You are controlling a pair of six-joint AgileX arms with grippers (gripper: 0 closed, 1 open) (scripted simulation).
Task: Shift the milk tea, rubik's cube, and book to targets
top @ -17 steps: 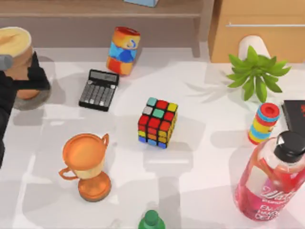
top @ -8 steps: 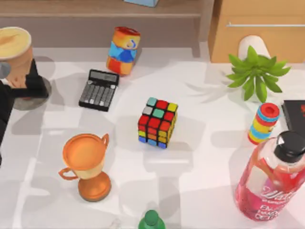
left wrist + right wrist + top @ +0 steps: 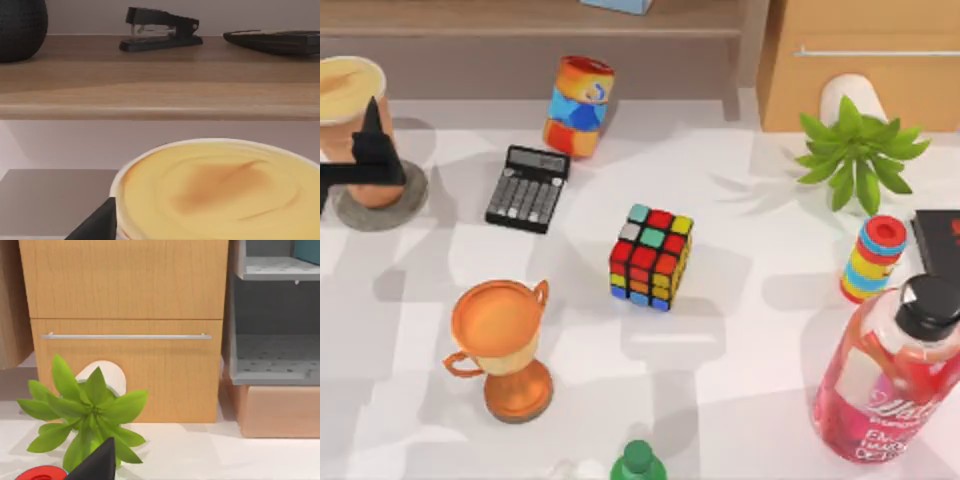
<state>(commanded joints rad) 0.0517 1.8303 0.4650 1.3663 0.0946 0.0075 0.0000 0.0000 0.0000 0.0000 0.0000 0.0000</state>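
The milk tea [image 3: 342,100] stands upright on the grey round disc target [image 3: 412,196] at the far left. My left gripper [image 3: 375,150] is open, its black fingers just beside the cup's right and front sides; in the left wrist view one fingertip [image 3: 97,224] lies next to the creamy top of the milk tea [image 3: 220,185]. The rubik's cube [image 3: 650,258] sits mid-table. A corner of the light-blue book [image 3: 618,4] shows on the back shelf. The black slab target [image 3: 938,232] lies at the right edge. One fingertip [image 3: 97,464] of my parked right gripper shows.
A striped can [image 3: 580,105] and a black calculator [image 3: 527,188] stand behind the cube. An orange trophy [image 3: 505,345] is at front left. A plant [image 3: 860,155], a ring stack [image 3: 872,258], a pink bottle [image 3: 890,380] and a green cap [image 3: 638,462] crowd the right and front.
My left arm has shifted slightly toward the left edge, its open gripper still beside the milk tea, which stays standing on the grey disc. Nothing else moved.
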